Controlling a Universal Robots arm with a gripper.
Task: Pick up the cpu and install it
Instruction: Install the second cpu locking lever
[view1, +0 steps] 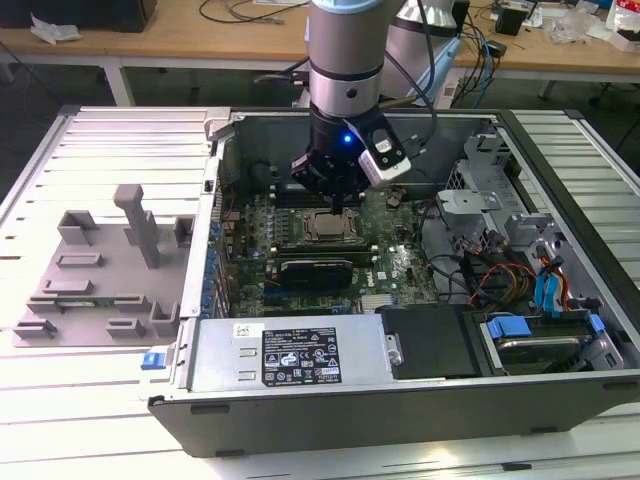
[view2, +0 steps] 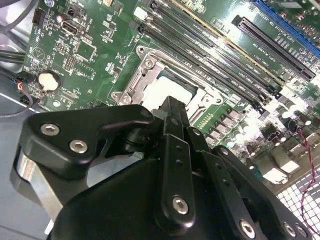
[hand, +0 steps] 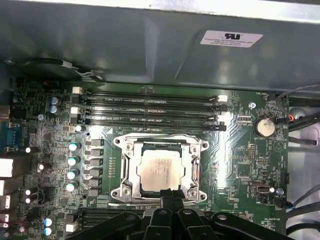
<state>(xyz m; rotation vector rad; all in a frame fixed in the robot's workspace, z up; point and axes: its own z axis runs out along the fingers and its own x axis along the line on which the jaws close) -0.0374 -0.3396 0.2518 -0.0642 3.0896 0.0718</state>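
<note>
The cpu (hand: 160, 169), a silvery square chip, lies flat inside the open metal socket frame (hand: 196, 150) on the green motherboard (hand: 240, 165). In the exterior view it shows as a pale square (view1: 325, 228) in the middle of the open computer case (view1: 400, 400). My gripper (view1: 336, 206) hangs just above the socket. Its black fingers (hand: 170, 196) are pressed together with nothing between them, at the chip's near edge. In the second wrist view the fingertips (view2: 171, 107) overlap the bright chip (view2: 167, 89) and hide part of it.
Memory slots (hand: 150, 107) run beside the socket. A dark expansion card (view1: 315, 268) lies next to the socket, nearer the case's front wall. Drive bays and coloured cables (view1: 530, 290) fill the exterior view's right. A grey fixture tray (view1: 100, 270) sits on the exterior view's left.
</note>
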